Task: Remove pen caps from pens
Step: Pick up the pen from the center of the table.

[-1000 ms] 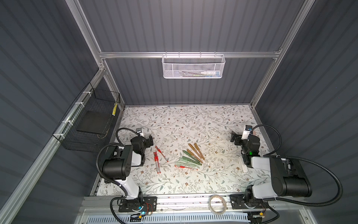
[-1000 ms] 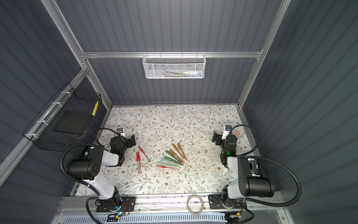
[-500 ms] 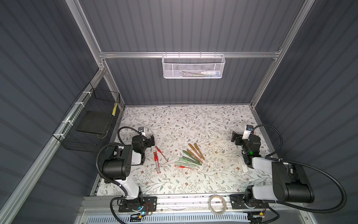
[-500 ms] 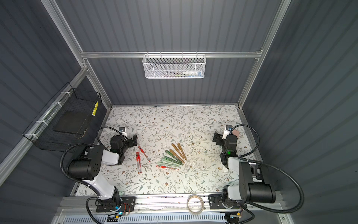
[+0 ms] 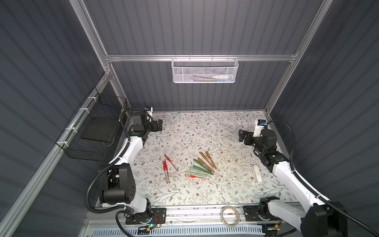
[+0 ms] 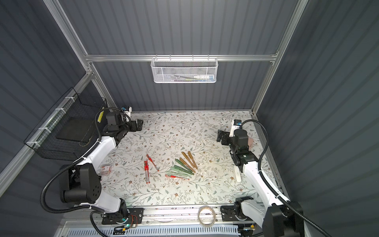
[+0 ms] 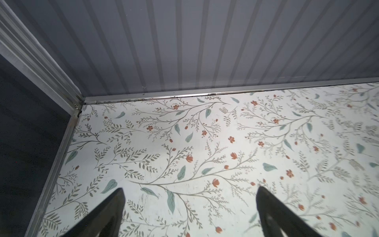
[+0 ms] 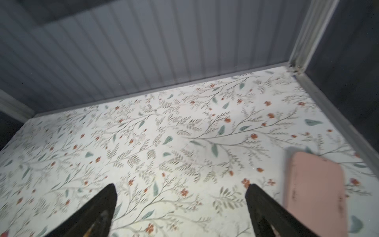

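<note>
Twin overhead views of table; wrist views low toward back wall

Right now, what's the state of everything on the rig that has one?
left gripper: jaws open, empty
right gripper: jaws open, empty
pens: lying flat, untouched
caps: apparently on
white bar: lying flat, untouched
white mesh basket: hanging, holds a few items
tape roll: lying flat

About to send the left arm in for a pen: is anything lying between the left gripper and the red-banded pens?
Nothing visible does. The left gripper is open, and only bare floral table lies between it and the red-banded pens.
</note>
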Controlling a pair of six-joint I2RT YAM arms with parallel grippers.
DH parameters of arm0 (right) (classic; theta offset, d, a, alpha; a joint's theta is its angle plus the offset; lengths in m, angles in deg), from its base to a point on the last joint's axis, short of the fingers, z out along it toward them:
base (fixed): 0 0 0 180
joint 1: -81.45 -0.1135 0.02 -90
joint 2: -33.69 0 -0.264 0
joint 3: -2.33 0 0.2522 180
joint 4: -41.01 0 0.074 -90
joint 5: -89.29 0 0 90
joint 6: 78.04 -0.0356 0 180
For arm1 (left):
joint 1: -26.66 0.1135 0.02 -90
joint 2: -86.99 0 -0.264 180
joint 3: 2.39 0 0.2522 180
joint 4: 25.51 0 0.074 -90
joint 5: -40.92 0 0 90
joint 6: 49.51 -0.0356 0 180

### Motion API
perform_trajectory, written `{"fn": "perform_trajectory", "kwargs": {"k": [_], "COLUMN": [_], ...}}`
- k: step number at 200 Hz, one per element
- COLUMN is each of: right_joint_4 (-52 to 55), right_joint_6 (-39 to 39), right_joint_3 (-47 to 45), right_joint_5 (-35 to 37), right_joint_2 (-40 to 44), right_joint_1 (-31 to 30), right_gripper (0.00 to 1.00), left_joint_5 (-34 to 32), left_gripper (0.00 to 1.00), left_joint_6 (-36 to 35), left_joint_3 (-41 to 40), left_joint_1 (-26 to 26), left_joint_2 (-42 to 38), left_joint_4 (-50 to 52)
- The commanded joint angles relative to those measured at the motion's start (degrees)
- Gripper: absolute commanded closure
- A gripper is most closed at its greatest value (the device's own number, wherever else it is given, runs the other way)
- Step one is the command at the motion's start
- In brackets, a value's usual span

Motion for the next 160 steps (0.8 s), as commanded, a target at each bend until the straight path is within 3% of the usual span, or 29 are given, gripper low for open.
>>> {"fn": "perform_trajectory", "kwargs": {"k": [1,29,81,160], "right_joint_4": [12.75,17.56,27.63,42.59], "right_joint_6": [-4.05,-5.68,-4.89,-3.64], "right_joint_3": [2.23,5.81,17.84,35.26], "right_joint_5": [2.47,1.92,-2.2,-7.17], "right_joint_2": [-1.32,-5.85,-20.35,-40.41], "right_joint_1": [-5.54,-11.27,-19.44,-25.09], "right_gripper": [0.01,0.01,0.05,0.41], "left_joint_5": [6.29,13.03,19.75,22.55], "left_gripper": [0.0,0.0,0.0,0.0], "left_joint_6": [2.61,2.05,9.47,11.75], "left_joint_3": [0.21,-6.49,-14.2,-13.65], "left_joint_1": [-0.1,0.09,6.72,9.48], "left_joint_2": [-3.62,-8.65,-6.14,-5.13], "left_joint_4": [18.92,14.66,4.67,3.72]}}
